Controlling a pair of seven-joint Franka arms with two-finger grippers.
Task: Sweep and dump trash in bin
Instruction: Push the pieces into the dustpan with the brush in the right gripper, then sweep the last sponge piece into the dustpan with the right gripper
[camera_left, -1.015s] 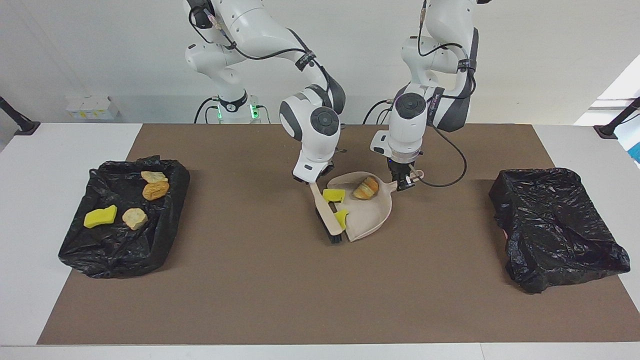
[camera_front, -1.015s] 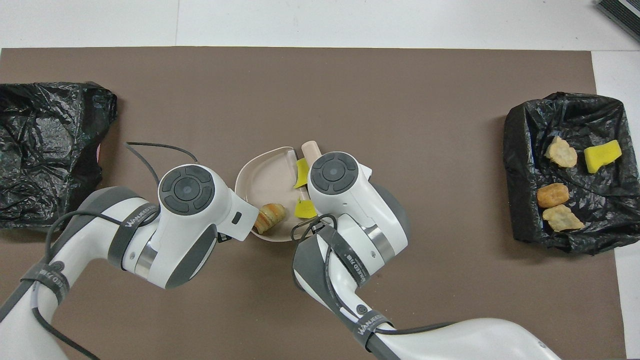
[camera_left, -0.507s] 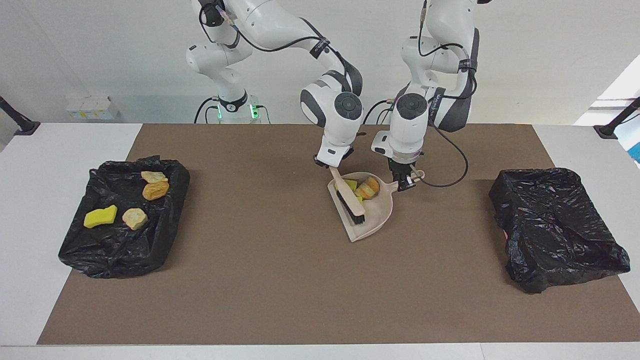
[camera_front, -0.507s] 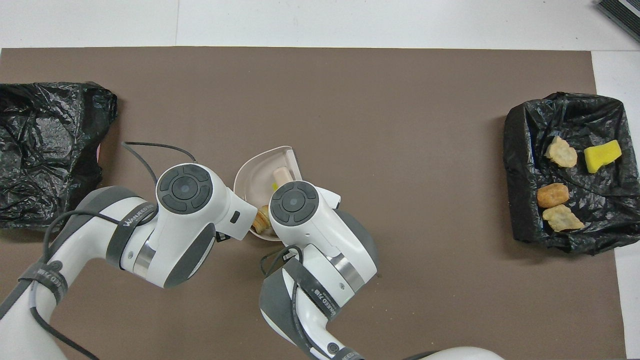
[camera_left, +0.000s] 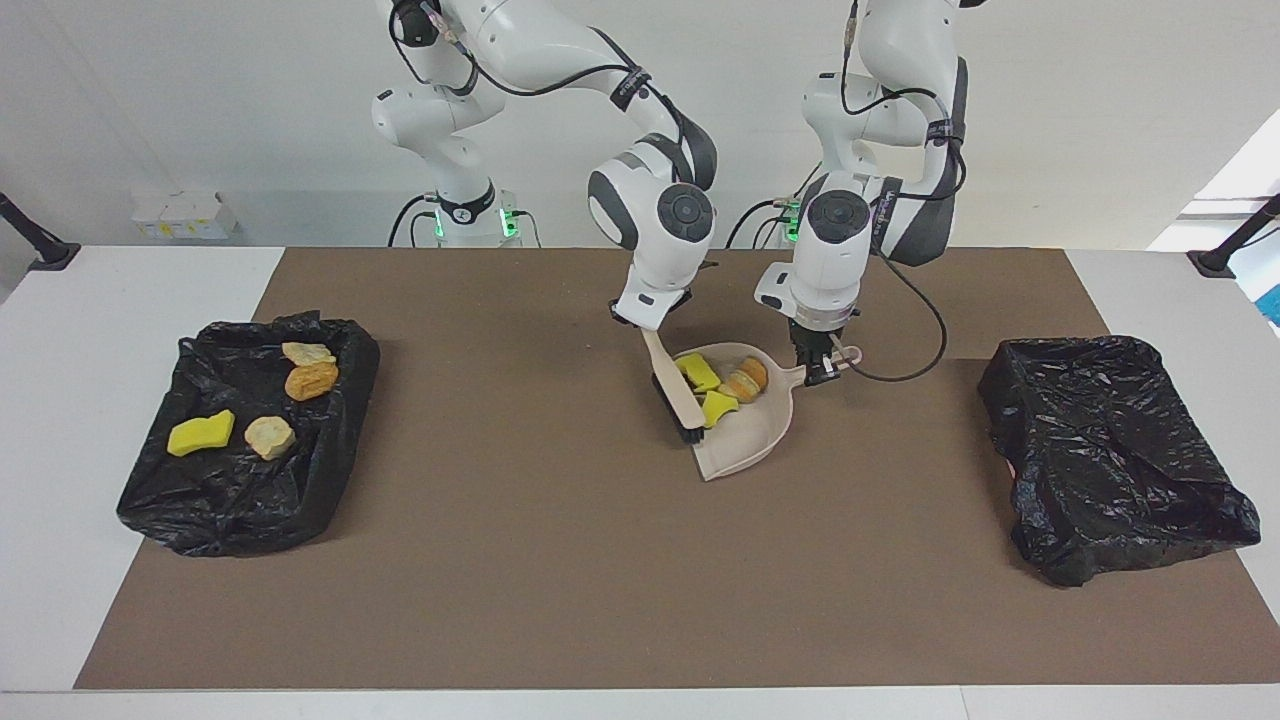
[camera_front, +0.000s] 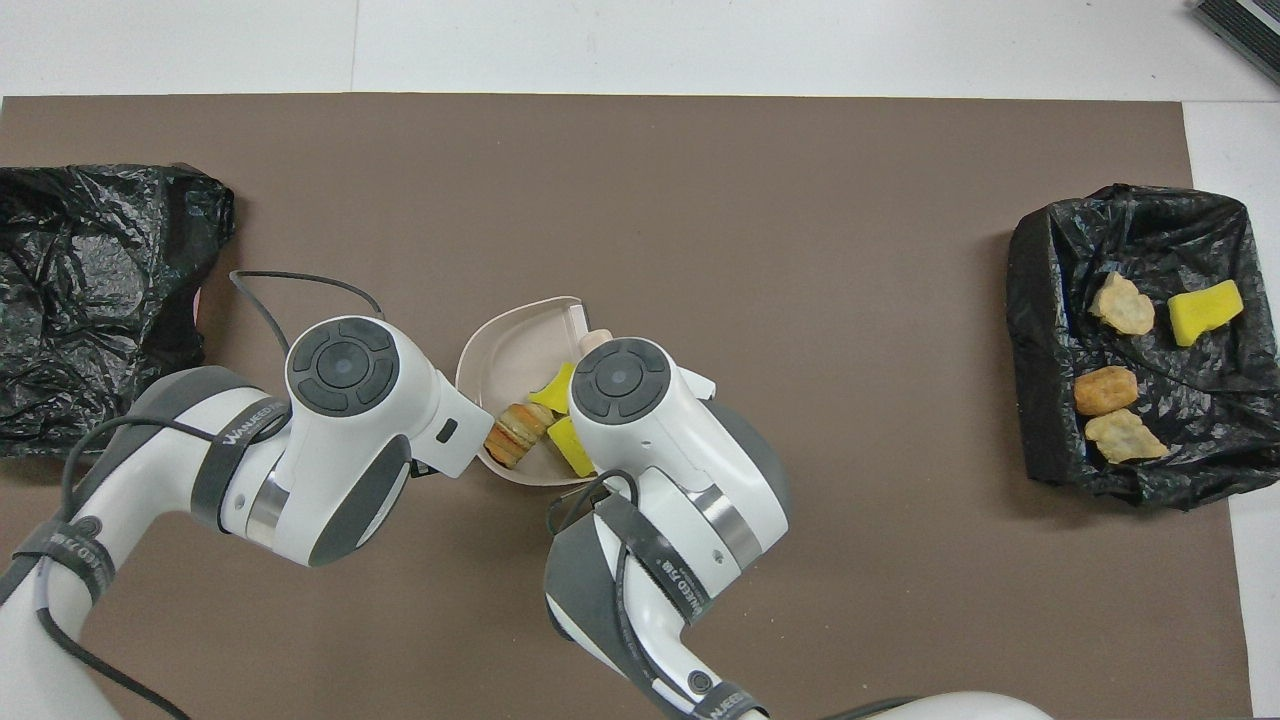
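A beige dustpan lies mid-mat. In it are three pieces of trash: two yellow sponge chunks and an orange-striped piece. My left gripper is shut on the dustpan's handle. My right gripper is shut on the handle of a beige brush, whose black bristles sit at the pan's rim toward the right arm's end. In the overhead view both wrists hide the fingers. Several more scraps lie in the black-lined bin at the right arm's end.
A second bin, covered by a crumpled black bag, stands at the left arm's end of the brown mat with no scraps showing in it. A black cable loops from the left wrist over the mat.
The right gripper swept the brush across the pan, pushing both sponge chunks in beside the orange-striped piece, then drew it back to the rim. The left gripper and pan shifted slightly.
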